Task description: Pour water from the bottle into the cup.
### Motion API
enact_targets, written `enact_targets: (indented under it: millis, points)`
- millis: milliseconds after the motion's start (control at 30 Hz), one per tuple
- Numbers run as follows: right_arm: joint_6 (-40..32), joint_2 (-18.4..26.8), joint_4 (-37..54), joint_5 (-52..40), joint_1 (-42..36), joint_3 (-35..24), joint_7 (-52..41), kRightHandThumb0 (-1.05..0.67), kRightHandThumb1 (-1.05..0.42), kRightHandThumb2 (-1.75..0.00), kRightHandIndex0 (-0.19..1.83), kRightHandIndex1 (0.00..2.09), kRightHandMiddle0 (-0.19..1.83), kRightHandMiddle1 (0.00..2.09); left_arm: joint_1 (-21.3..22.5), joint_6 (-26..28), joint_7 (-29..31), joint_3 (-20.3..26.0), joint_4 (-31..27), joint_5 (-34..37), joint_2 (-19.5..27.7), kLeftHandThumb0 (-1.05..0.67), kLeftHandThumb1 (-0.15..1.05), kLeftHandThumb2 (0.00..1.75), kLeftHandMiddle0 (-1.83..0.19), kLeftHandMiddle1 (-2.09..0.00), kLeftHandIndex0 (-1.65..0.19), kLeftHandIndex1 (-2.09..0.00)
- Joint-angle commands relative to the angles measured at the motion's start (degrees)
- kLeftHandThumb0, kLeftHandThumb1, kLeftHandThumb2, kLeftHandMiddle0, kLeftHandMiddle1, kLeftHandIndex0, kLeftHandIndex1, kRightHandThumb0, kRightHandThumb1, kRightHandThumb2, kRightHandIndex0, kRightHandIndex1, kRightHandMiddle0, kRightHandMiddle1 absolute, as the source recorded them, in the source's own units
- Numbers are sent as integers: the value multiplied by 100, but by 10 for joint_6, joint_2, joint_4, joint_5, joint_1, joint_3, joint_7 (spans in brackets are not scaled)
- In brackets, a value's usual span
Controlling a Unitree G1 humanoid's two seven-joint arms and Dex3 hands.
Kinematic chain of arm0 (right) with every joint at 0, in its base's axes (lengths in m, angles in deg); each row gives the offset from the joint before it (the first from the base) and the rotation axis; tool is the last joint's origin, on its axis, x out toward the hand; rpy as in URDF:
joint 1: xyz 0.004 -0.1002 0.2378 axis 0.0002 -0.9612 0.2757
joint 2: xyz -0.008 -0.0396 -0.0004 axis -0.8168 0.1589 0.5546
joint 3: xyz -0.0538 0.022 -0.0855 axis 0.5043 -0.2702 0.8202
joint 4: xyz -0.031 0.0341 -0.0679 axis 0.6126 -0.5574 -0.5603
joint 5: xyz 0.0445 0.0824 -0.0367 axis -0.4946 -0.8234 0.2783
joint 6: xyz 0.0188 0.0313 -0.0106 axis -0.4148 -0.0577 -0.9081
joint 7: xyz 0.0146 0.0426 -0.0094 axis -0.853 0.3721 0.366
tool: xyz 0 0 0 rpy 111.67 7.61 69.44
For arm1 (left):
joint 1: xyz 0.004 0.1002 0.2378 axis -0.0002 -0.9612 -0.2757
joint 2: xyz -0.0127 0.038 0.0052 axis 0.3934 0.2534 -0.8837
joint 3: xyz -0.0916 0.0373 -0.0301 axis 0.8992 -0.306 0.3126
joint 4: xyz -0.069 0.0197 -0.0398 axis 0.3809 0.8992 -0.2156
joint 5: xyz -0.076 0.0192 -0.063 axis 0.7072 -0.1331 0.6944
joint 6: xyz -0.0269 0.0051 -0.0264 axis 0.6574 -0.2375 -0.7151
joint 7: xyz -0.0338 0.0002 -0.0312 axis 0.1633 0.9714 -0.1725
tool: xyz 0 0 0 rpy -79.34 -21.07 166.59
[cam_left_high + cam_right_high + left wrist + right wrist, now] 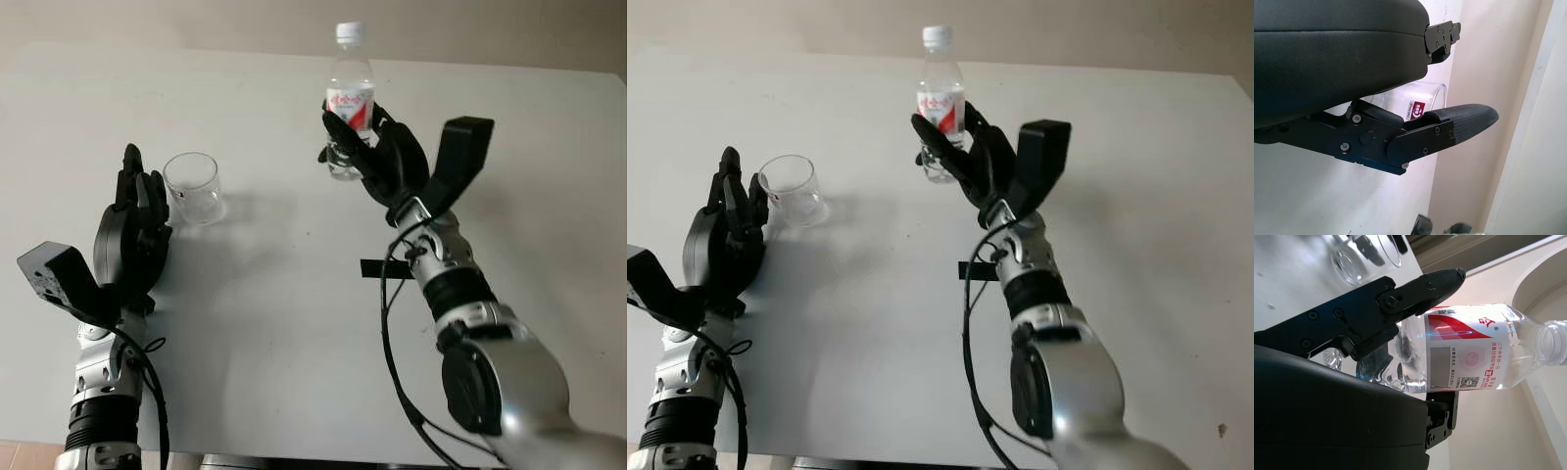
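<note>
The right hand (377,147) has its fingers wrapped around the upright, capped bottle (350,98), while the cup (192,186) beside the open left hand (137,220) stands empty, though the pouring motion is over.

Clear plastic, red label, black hands on a white table

The bottle (351,103) is showing clear plastic, a white cap (350,32) and a red-and-white label (1464,355) with a grey patch. At nine o'clock from it, the cup (193,186) is sitting colourless and see-through. The right hand (377,147) and left hand (137,211) are showing black, on silver-grey arms. The table (274,313) is showing plain white.
</note>
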Motion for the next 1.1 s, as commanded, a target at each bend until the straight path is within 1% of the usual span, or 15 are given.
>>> enact_targets:
  millis: [0, 133, 233, 433, 467, 600, 633, 700, 833, 1067]
  points:
    - [-22, 15, 63, -7, -24, 2, -5, -23, -105, -27, 126, 209, 73, 209, 2, 0, 3, 0, -1, 2, 0, -78, 105, 69, 19, 0, 19, 0]
    - [-46, 31, 137, -2, -65, 9, -9, -22, -105, -29, 126, 209, 72, 209, 3, -2, 7, -1, 3, 0, 1, -78, 105, 70, 19, 0, 19, 0]
    - [-48, 42, 173, 2, -92, 15, -14, -22, -105, -31, 127, 209, 69, 209, 4, 1, 6, -1, 1, 2, 0, -77, 105, 71, 19, 0, 19, 0]
    - [-42, 61, 238, 2, -145, 23, -31, -25, -105, -29, 127, 209, 66, 209, 3, 3, 7, 0, -3, 4, 0, -77, 105, 72, 19, 0, 19, 0]
    - [-42, 64, 252, 5, -156, 25, -30, -26, -105, -28, 125, 209, 66, 209, 3, 4, 6, 0, -4, 3, 1, -77, 105, 71, 19, 0, 19, 0]
    - [-32, 71, 306, 15, -206, 31, -30, -30, -105, -24, 99, 209, 62, 209, 3, 4, 8, 3, -2, 6, 2, -78, 105, 70, 19, 0, 19, 0]
    - [-30, 71, 314, 16, -213, 31, -29, -31, -105, -24, 96, 209, 62, 209, 3, 4, 9, 4, -1, 7, 2, -78, 105, 70, 19, 0, 19, 0]
    - [-7, 64, 326, 27, -235, 34, -21, -33, -105, -25, 91, 209, 61, 209, 3, 4, 12, 3, -2, 7, 3, -78, 105, 70, 19, 0, 19, 0]
    - [39, 34, 332, 21, -271, 33, 2, -34, -105, -28, 88, 209, 59, 209, 6, 7, 11, 4, -1, 5, 5, -78, 105, 70, 19, 0, 19, 0]
    - [55, -14, 342, 16, -321, 44, 40, -34, -105, -30, 85, 209, 56, 209, 6, 13, 20, 10, -3, 14, 11, -77, 105, 69, 19, 0, 19, 0]
